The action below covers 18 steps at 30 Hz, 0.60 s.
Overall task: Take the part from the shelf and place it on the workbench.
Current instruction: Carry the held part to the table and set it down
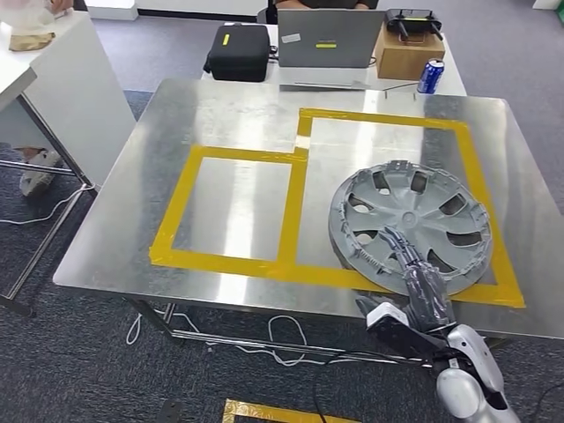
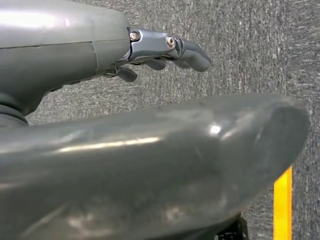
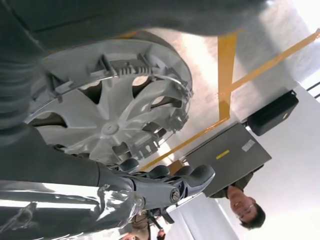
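The part, a grey plastic wheel cover (image 1: pixel 412 220), lies flat on the metal workbench (image 1: pixel 240 115), inside the right-hand rectangle of yellow tape (image 1: pixel 293 207). My right hand (image 1: pixel 419 278) reaches in over the bench's near edge. Its fingers (image 1: pixel 399 247) lie stretched out across the cover's near rim, with the thumb off to the side and nothing gripped. The right wrist view looks along those straight fingers (image 3: pixel 166 182) at the wheel cover (image 3: pixel 109 125). My left hand (image 2: pixel 166 50) hangs over grey carpet, fingers extended and holding nothing.
Behind the bench a second table carries a laptop (image 1: pixel 329 40), a black case (image 1: pixel 240 51), a cardboard box (image 1: pixel 405 53) and a blue can (image 1: pixel 431 76). A white table (image 1: pixel 60 79) stands at the left. A person (image 3: pixel 245 207) sits beyond the laptop. Cables lie on the floor.
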### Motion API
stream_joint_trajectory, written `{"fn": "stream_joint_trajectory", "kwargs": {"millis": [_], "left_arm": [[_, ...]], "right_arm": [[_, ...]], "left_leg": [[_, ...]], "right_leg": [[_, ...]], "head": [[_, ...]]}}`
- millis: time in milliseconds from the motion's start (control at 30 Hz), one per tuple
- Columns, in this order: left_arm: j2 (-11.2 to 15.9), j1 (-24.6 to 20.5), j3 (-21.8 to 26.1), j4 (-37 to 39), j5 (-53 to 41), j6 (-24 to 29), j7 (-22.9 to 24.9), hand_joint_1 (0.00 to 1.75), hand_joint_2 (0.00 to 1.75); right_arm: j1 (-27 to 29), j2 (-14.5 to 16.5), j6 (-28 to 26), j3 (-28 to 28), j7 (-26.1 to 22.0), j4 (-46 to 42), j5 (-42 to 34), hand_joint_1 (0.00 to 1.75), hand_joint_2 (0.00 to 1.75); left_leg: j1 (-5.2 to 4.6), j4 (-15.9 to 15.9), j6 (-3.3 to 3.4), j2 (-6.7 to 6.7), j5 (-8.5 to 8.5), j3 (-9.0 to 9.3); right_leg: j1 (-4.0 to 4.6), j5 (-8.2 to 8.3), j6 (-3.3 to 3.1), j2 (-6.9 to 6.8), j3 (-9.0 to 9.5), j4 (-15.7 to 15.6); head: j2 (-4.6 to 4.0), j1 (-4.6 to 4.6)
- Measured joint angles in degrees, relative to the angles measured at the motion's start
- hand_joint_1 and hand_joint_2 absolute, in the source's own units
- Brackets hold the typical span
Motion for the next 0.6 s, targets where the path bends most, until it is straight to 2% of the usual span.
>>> {"fn": "stream_joint_trajectory", "kwargs": {"millis": [67, 133, 167, 200, 267, 300, 333, 367, 400, 433, 500, 533, 567, 600], "left_arm": [[-0.07, -0.04, 0.02, 0.0, 0.08, 0.01, -0.05, 0.0, 0.0], [-0.15, -0.04, 0.07, 0.0, 0.29, 0.13, -0.2, 0.0, 0.0], [-0.19, -0.03, 0.11, 0.0, 0.46, 0.22, -0.3, 0.0, 0.0], [-0.22, -0.03, 0.17, 0.0, 0.62, 0.33, -0.38, 0.0, 0.0], [-0.26, 0.0, 0.33, 0.0, 0.96, 0.51, -0.45, 0.0, 0.0], [-0.27, 0.02, 0.48, 0.01, 1.09, 0.59, -0.45, 0.0, 0.0], [-0.28, 0.02, 0.62, 0.01, 1.21, 0.67, -0.44, 0.0, 0.0], [-0.29, 0.03, 0.77, 0.01, 1.3, 0.77, -0.44, 0.0, 0.0], [-0.29, 0.01, 0.86, 0.01, 1.34, 0.88, -0.43, 0.0, 0.0], [-0.31, -0.05, 0.91, 0.0, 1.36, 1.02, -0.44, 0.0, 0.0], [-0.5, -0.34, 0.95, 0.01, 1.37, 1.31, -0.46, 0.0, 0.0], [-0.64, -0.51, 0.96, 0.01, 1.38, 1.43, -0.49, 0.0, 0.0], [-0.79, -0.63, 0.97, 0.02, 1.4, 1.54, -0.51, 0.0, 0.0], [-0.87, -0.66, 0.99, 0.02, 1.46, 1.63, -0.53, 0.0, 0.0]], "right_arm": [[0.19, 0.06, -0.41, -0.01, -0.62, -0.53, -0.63, 0.0, 0.0], [0.76, 0.18, -1.54, -0.02, -2.01, -1.55, -2.22, 0.0, 0.0], [1.27, 0.27, -2.43, -0.05, -2.94, -2.42, -3.28, 0.0, 0.0], [1.93, 0.42, -3.5, -0.09, -3.94, -3.46, -4.38, 0.0, 0.0], [3.62, 0.88, -5.65, -0.19, -6.02, -5.55, -6.28, 0.0, 0.0], [4.71, 1.21, -6.63, -0.22, -7.07, -6.51, -7.01, 0.0, 0.0], [5.91, 1.57, -7.43, -0.24, -8.01, -7.32, -7.54, 0.0, 0.0], [7.14, 1.96, -8.15, -0.22, -8.81, -7.92, -7.98, 0.0, 0.0], [8.31, 2.35, -8.79, -0.15, -9.42, -8.29, -8.42, 0.0, 0.0], [9.34, 2.76, -9.36, -0.04, -9.83, -8.42, -8.9, 0.0, 0.0], [11.04, 3.65, -10.67, 0.33, -10.28, -8.2, -10.04, 0.0, 0.0], [11.64, 4.15, -11.48, 0.58, -10.41, -7.67, -10.77, 0.0, 0.0], [12.1, 4.7, -12.28, 0.91, -10.55, -6.78, -11.64, 0.0, 0.0], [12.46, 5.4, -13.12, 1.31, -10.75, -5.43, -12.72, 0.0, 0.0]], "left_leg": [[-0.03, 0.16, -0.71, 0.04, 0.47, -0.28], [0.11, 0.41, -1.43, -0.15, 0.53, -0.74], [0.19, 1.17, -1.86, -0.58, -0.43, -1.22], [0.31, 3.03, -2.31, -1.14, -2.31, -2.04], [0.66, 9.75, -3.12, -2.05, -7.6, -4.39], [0.86, 13.28, -3.38, -2.18, -9.64, -5.35], [1.02, 15.52, -3.57, -2.2, -10.54, -5.63], [1.18, 15.87, -3.69, -2.2, -10.2, -4.94], [1.34, 14.17, -3.79, -2.17, -8.94, -3.17], [1.48, 10.83, -3.86, -1.96, -7.42, -0.52], [1.54, 2.84, -3.76, -1.07, -6.08, 5.26], [1.46, 0.18, -3.49, -0.79, -6.12, 6.88], [1.3, -1.2, -3.08, -0.76, -6.27, 7.51], [1.14, -1.55, -2.49, -1.14, -6.01, 7.21]], "right_leg": [[0.27, 0.36, -0.6, 0.17, -0.11, -0.39], [0.16, 0.86, -1.45, 0.45, -0.85, -0.57], [0.07, 1.29, -1.94, 0.54, -1.26, -0.69], [-0.06, 1.79, -2.36, 0.6, -1.77, -0.82], [-0.11, 2.8, -2.77, 0.78, -3.09, -0.84], [-0.11, 3.32, -2.78, 0.85, -3.84, -0.83], [-0.11, 3.83, -2.74, 0.83, -4.56, -0.82], [-0.12, 4.33, -2.66, 0.74, -5.25, -0.81], [-0.16, 4.85, -2.54, 0.6, -5.88, -0.8], [-0.21, 5.36, -2.37, 0.41, -6.43, -0.79], [-0.16, 6.26, -1.78, -0.01, -7.12, -0.72], [-0.11, 6.75, -1.41, -0.33, -7.24, -0.78], [-0.11, 7.26, -1.04, -0.68, -7.25, -0.96], [-0.21, 7.83, -0.64, -1.09, -7.21, -1.24]], "head": [[0.0, -0.06], [0.0, -0.07], [0.0, -0.11], [0.0, -0.16], [0.0, -0.28], [0.0, -0.31], [0.0, -0.31], [0.0, -0.31], [0.0, -0.32], [0.0, -0.32], [0.0, -0.41], [0.0, -0.4], [0.01, -0.43], [0.01, -0.41]]}}
